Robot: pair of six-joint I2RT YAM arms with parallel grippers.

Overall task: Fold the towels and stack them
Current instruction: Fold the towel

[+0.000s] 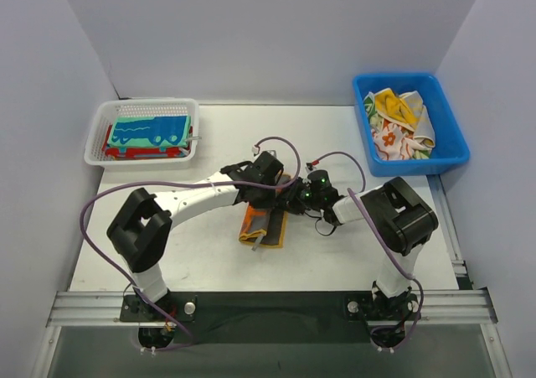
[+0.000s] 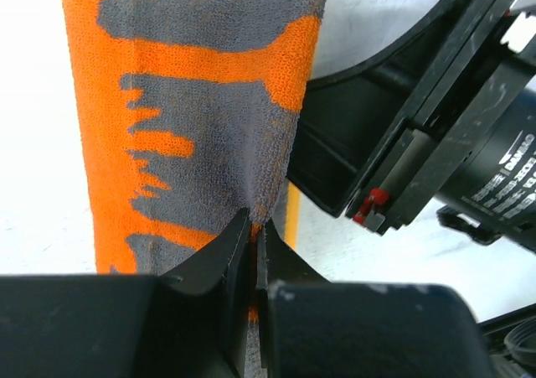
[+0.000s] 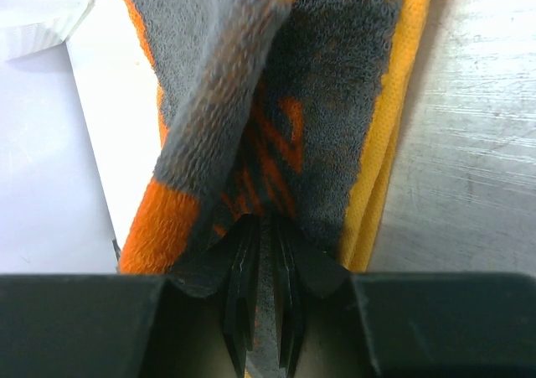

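A grey towel with orange border and lettering [image 1: 266, 225] lies partly folded at the table's middle. My left gripper [image 1: 280, 195] is shut on its edge; in the left wrist view the jaws [image 2: 255, 227] pinch the grey-orange cloth [image 2: 201, 126]. My right gripper [image 1: 295, 200] comes in from the right and is shut on the same towel [image 3: 276, 101], with cloth between its jaws [image 3: 266, 227]. Both grippers meet near the towel's middle. A folded teal towel with blue prints [image 1: 151, 131] lies on a red-patterned one in the white basket [image 1: 141, 110].
A blue bin [image 1: 452, 143] at the back right holds crumpled towels, yellow [image 1: 394, 106] and floral white [image 1: 394, 142]. The white basket stands at the back left. Grey walls enclose the table on three sides.
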